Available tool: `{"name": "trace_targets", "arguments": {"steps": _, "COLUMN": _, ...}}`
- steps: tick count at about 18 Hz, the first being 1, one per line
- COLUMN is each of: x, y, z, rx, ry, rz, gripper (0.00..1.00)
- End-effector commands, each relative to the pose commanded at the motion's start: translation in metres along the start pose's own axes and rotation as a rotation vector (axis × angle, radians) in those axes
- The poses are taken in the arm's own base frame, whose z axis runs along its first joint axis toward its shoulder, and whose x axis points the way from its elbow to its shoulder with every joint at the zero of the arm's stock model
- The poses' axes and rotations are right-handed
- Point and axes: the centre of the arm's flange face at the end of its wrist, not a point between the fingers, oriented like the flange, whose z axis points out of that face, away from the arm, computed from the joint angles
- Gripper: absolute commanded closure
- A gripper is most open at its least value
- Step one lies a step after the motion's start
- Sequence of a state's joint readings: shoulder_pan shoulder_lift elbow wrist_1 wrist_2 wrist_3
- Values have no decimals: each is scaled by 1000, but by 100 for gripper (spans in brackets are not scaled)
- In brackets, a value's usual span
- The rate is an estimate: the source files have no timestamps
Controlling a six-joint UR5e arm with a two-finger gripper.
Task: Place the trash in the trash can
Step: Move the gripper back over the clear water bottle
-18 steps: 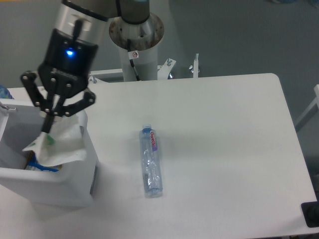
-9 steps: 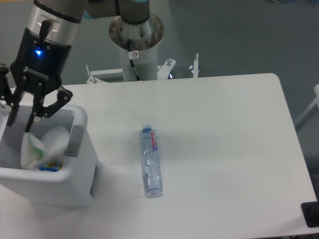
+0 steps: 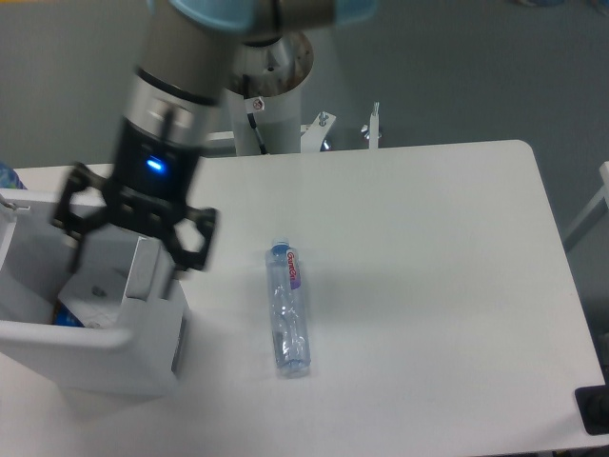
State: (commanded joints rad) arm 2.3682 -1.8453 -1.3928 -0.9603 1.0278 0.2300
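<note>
The clear plastic bottle (image 3: 288, 309) with blue cap and pink-white label lies flat on the white table, cap toward the far side. The crumpled white paper (image 3: 96, 292) rests inside the white trash can (image 3: 90, 336) at the left edge. My gripper (image 3: 127, 264) hovers over the can's right wall, beside the grey handle plate (image 3: 144, 270). Its fingers are spread wide and open, with nothing between them. The bottle lies about a hand's width to the right of the gripper.
Something blue (image 3: 65, 317) shows inside the can under the paper. The arm's round base column (image 3: 269, 90) stands at the table's far edge. A dark object (image 3: 594, 409) sits at the lower right corner.
A second ago the gripper held the paper over the can; it lowered it in, and now it has opened and shifted right. The paper stays inside the can. The bottle has not moved.
</note>
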Motion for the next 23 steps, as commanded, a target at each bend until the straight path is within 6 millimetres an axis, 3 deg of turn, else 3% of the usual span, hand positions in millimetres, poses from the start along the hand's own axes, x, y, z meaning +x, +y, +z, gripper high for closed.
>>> {"name": "trace_targets", "arguments": {"steps": 3, "x": -59, "y": 4, "z": -2, "rx": -1, "ry": -38, "rz": -36, "gripper": 0}}
{"name": "trace_targets", "arguments": {"steps": 8, "x": -127, "y": 19, "z": 19, "rx": -38, "ry": -59, "rz": -82, "gripper": 0}}
{"name": "trace_targets", "arguments": {"steps": 12, "x": -152, "y": 44, "z": 58, "rx": -120, "ry": -69, "rz": -128, "gripper": 0}}
{"name": "trace_targets", "arguments": {"steps": 15, "x": -166, "y": 58, "z": 75, "rx": -189, "ry": -144, "rz": -139, "gripper": 0}}
{"name": "trace_targets", "arguments": {"steps": 19, "x": -169, "y": 73, "z": 97, "rx": -261, "ry": -161, "rz": -150, "gripper": 0}}
{"name": "trace_targets", "arguments": {"steps": 23, "x": -157, "y": 88, "z": 125, "rx": -396, "ry": -241, "rz": -125, "gripper": 0}}
